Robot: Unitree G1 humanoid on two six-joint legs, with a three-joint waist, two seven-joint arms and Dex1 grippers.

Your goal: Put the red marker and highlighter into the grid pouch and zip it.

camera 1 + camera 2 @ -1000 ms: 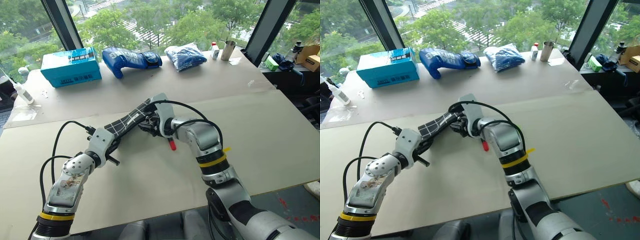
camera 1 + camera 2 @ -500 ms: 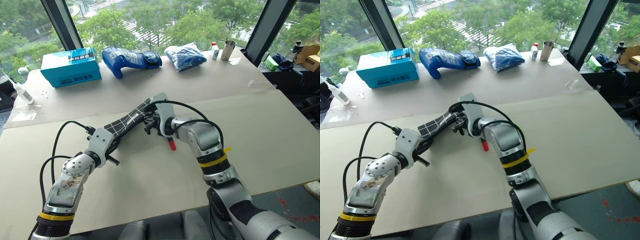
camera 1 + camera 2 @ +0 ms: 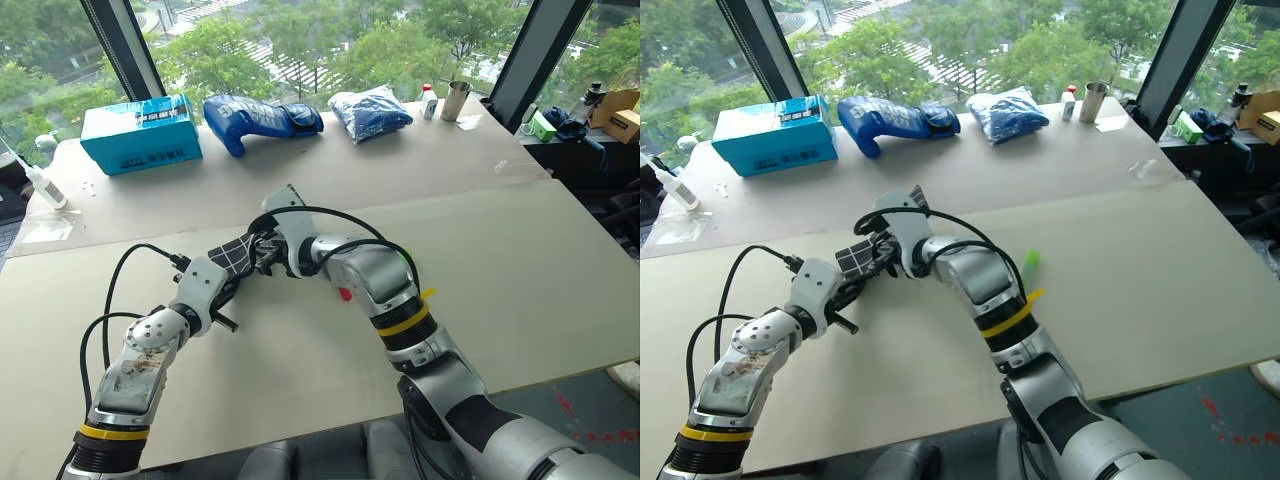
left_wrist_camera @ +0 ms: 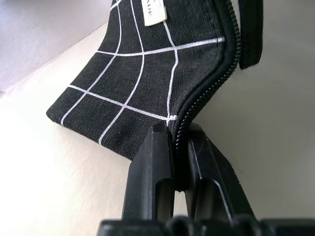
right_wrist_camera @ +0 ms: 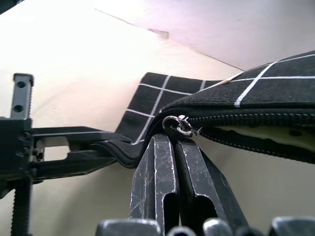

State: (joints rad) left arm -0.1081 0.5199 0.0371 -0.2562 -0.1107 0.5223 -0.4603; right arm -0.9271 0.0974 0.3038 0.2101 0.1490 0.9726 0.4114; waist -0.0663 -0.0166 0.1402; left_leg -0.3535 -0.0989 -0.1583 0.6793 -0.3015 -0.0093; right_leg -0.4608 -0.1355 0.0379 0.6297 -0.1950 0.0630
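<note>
While the left gripper pinches the near-left corner of the flat black white-gridded fabric pouch at table centre, the right gripper, clamped on its zipper pull, is unzipping; next likely putting in the marker and highlighter.

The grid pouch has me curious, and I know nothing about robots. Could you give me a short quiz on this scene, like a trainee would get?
1. What does the left claw pinch?
A. the grid pouch, at its zipper edge
B. a metal cup
C. a blue glove
2. True or false: the red marker and the highlighter lie on the table, outside the pouch.
3. Which part of the pouch sits right at the tips of the shut right claw?

Key:
1. A
2. True
3. The zipper slider
</note>
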